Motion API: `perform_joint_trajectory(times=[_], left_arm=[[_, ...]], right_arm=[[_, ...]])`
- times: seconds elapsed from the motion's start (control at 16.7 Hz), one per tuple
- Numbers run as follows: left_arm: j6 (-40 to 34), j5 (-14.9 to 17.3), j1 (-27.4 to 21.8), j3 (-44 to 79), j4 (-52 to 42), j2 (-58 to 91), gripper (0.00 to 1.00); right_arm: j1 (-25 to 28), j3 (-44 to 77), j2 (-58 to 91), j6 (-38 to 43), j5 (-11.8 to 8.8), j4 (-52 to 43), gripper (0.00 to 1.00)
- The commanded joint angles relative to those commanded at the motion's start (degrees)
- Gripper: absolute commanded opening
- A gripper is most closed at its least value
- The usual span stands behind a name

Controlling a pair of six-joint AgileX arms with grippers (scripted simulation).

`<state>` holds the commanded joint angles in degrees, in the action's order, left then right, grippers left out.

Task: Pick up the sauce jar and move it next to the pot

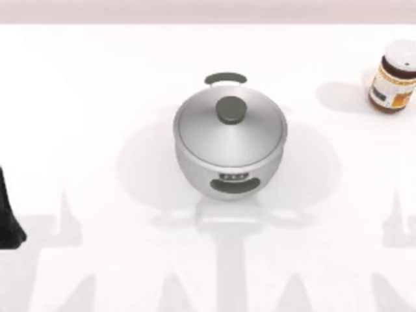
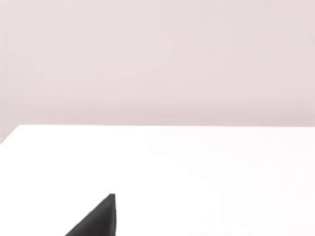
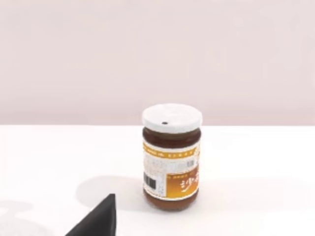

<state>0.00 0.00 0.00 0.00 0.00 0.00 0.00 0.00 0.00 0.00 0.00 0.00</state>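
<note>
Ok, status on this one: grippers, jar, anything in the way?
Left arm parked at table's left edge. Right gripper facing the sauce jar, nothing held. Jar upright, far right, apart from the pot. Nothing between them.

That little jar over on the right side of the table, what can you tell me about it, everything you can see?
The sauce jar is a small glass-looking cylinder of dark brown contents, closed with a white lid bearing a tiny dark dot. An orange-and-white label with a barcode wraps its body. It stands upright on the white table, near the far right edge, well apart from the pot. Nothing touches it but the table, and it casts a soft shadow to one side.
</note>
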Motion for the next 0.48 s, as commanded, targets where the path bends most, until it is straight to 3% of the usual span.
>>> perform_joint_trajectory(times=[0.24,0.48], left_arm=[[0.0,0.0,0.0,0.0,0.0,0.0,1.0],[0.0,0.0,0.0,0.0,0.0,0.0,1.0]], right_arm=[[-0.02,1.34,1.37,-0.22,-0.03,-0.83,1.0],[-0.14,10.28,10.33,-1.65,-0.23,-6.26,1.0]])
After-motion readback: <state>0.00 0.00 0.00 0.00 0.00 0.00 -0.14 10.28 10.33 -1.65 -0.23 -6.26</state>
